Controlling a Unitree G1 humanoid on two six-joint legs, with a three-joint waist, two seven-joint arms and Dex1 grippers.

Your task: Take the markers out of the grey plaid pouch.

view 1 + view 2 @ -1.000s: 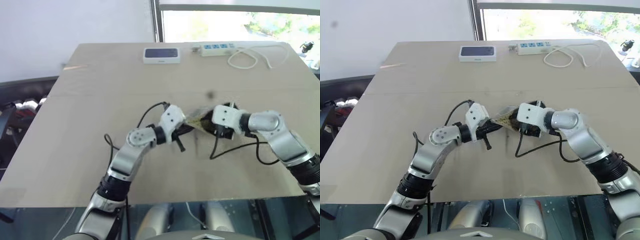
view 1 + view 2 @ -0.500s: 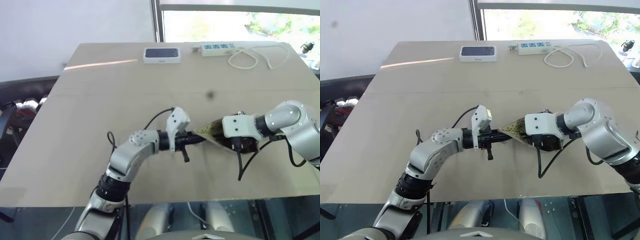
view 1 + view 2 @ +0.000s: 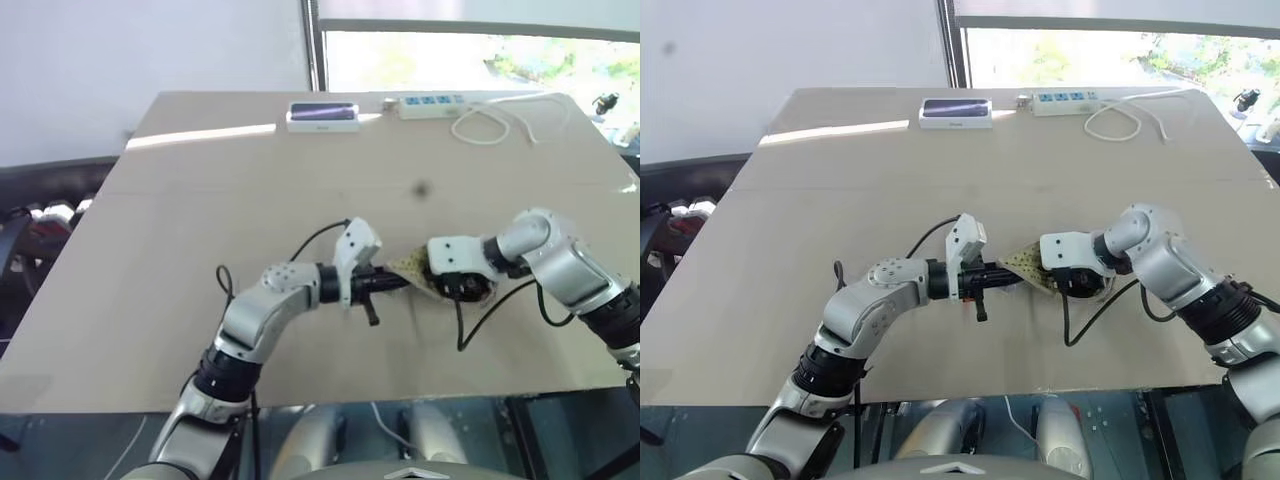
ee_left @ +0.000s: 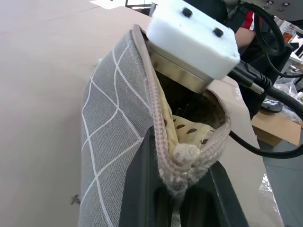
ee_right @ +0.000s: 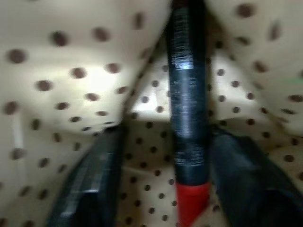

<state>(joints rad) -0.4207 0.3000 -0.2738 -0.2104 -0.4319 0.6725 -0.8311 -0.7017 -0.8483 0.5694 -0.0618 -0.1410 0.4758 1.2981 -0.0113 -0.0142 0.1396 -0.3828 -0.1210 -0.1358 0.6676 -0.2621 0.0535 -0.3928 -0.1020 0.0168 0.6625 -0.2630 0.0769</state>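
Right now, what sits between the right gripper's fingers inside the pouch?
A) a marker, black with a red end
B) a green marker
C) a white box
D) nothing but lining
A: in the right wrist view a marker, black with a red end, lies between the right gripper's two fingers, against the pouch's dotted lining.

Pale tan table (image 3: 200, 200); far edge bearing white box with dark top (image 3: 322, 115), white power strip (image 3: 432, 103), looped cord (image 3: 480, 128).

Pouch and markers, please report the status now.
Left gripper shut on pouch rim. Right gripper inside pouch, fingers either side of red-ended black marker, not closed. Nothing in the way.
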